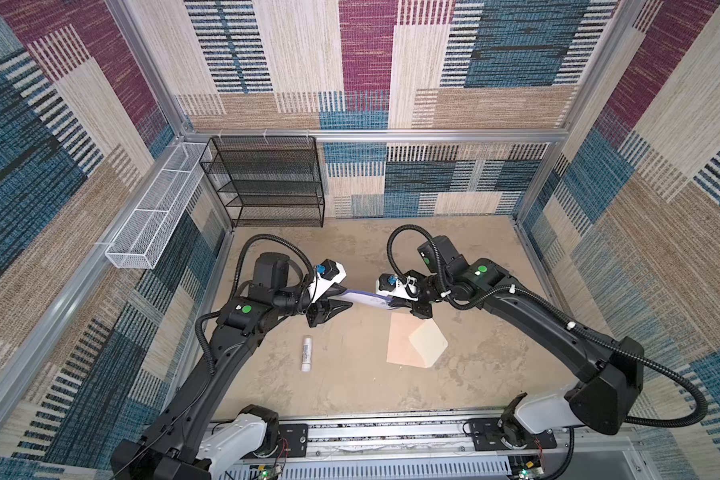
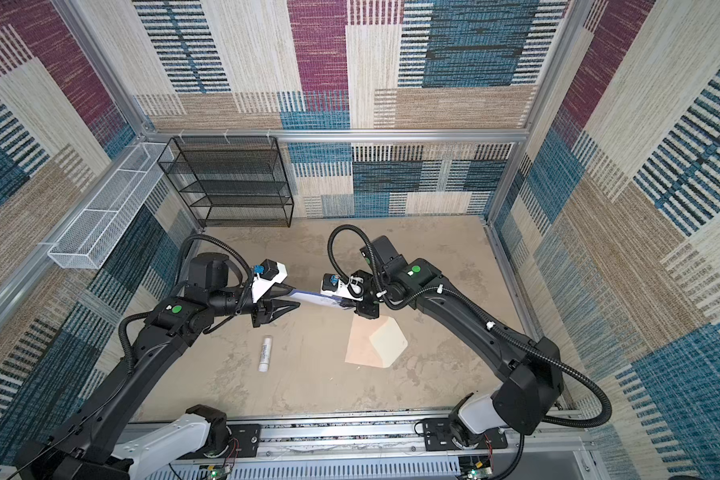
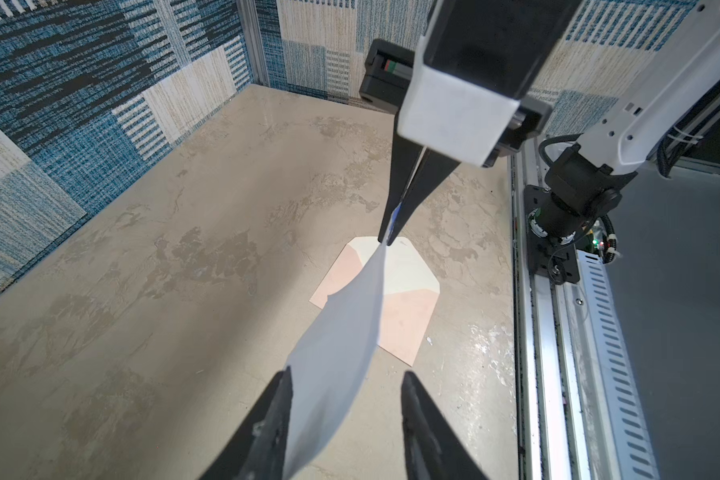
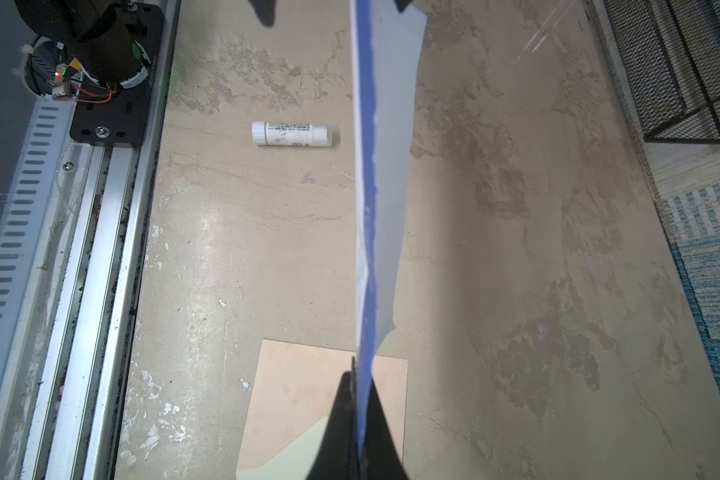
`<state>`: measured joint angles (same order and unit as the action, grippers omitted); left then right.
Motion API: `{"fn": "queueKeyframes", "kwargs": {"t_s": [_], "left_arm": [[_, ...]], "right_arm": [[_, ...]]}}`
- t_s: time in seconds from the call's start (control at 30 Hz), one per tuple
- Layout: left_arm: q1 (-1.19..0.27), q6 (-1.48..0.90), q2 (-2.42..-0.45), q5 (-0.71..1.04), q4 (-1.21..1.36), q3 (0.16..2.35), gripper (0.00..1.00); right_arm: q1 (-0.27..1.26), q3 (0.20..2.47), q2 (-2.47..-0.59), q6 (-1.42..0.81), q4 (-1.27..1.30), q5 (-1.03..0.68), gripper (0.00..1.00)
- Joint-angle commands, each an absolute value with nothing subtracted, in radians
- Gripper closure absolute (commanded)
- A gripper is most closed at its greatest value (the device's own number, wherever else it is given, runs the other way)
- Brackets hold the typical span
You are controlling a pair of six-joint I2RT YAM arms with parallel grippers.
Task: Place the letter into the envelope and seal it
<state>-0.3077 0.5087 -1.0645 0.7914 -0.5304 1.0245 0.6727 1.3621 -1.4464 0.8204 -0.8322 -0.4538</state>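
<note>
Black right claw (image 4: 357, 374), raised — pinching letter (image 4: 381, 187).

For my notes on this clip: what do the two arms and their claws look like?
The left arm and right arm are matte black, with white base links, white wrist housings, a green round sticker on each, and ribbed black hoses looping outside. The left claw and right claw each have two slim, tapered black fingers.

White labelled tube (image 1: 307, 353) flat on tan tabletop (image 1: 350, 395); black mesh rack (image 1: 267, 183) at back wall.
</note>
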Motion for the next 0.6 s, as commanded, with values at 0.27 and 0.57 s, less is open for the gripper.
{"fn": "queueKeyframes", "kwargs": {"t_s": [0.27,0.57], "left_arm": [[-0.308,0.549,-1.068,0.781,-0.551,1.014,0.94],[-0.307,0.512,-1.049,0.691,-0.508,1.007,1.00]], "right_arm": [[0.675,1.358,-1.451,0.819,-0.818,-0.500,0.87],[0.672,1.300,-1.397,0.771,-0.729,-0.475,0.50]]}}
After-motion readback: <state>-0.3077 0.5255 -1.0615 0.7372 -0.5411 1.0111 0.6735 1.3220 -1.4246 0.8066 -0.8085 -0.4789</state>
